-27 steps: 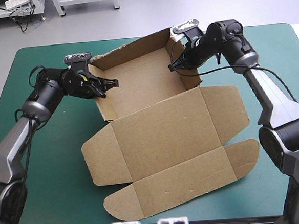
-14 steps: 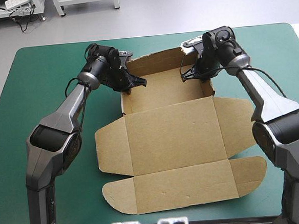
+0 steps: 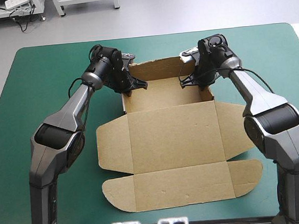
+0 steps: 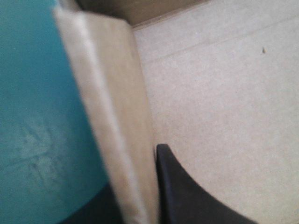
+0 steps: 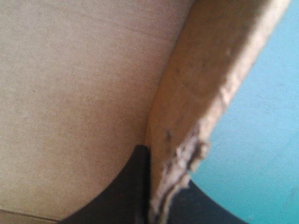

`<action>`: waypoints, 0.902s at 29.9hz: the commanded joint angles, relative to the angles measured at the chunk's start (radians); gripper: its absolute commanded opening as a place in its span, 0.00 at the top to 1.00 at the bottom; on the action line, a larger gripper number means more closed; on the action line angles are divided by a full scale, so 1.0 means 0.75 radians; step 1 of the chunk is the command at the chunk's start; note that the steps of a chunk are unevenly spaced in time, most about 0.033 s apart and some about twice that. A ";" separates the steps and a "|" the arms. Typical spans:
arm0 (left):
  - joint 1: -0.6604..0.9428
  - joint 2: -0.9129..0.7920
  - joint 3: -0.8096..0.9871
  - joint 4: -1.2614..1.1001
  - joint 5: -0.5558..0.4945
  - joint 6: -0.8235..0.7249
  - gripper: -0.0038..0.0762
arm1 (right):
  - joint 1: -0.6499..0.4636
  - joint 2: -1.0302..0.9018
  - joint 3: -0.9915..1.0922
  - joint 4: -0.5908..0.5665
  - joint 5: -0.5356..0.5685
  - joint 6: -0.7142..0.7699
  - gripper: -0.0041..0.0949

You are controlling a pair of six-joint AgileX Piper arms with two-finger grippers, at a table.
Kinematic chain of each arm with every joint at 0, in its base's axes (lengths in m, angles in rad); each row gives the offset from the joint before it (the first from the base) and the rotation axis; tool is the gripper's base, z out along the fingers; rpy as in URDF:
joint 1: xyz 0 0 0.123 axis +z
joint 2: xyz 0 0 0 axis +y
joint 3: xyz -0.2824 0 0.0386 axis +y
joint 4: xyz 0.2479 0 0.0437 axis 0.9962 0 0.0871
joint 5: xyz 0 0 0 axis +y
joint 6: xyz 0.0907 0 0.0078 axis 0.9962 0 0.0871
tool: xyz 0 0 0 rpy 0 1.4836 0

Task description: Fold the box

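Looking down from the high view, the cut brown board box (image 3: pixel 171 136) sits mid-table on the teal-green table cover (image 3: pixel 44 73). Its tray walls are up at the far side, with lid and flaps flat toward the near edge. The black-finned left gripper (image 3: pixel 135 86) bites the tray's left wall, and the right gripper (image 3: pixel 189 81) bites the right wall. Left wrist view: the fingers (image 4: pixel 187 196) clamp the wall, one inside, the other half hidden outside. Right wrist view: same tight pinch, here on a ragged, torn wall edge.

Teal-green table (image 3: pixel 50 165), brown box (image 3: pixel 163 93) resting on it, lid (image 3: pixel 174 141) apparently flat
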State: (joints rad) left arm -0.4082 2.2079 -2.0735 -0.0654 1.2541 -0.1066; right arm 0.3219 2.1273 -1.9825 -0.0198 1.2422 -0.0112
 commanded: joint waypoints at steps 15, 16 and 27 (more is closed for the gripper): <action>-0.040 -0.150 -0.028 -0.199 0.056 0.109 0.33 | 0.031 -0.167 -0.037 -0.008 0.019 -0.041 0.19; -0.040 -0.163 -0.028 -0.188 0.056 0.109 0.33 | 0.028 -0.173 -0.037 -0.001 0.019 -0.041 0.18; -0.040 -0.316 -0.028 -0.006 0.056 0.109 0.33 | 0.015 -0.295 -0.037 -0.037 0.019 -0.039 0.21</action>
State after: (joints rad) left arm -0.4301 2.0595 -2.0691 -0.0861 1.2495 -0.0197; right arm 0.3403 1.9937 -1.9817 -0.0318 1.2430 -0.0378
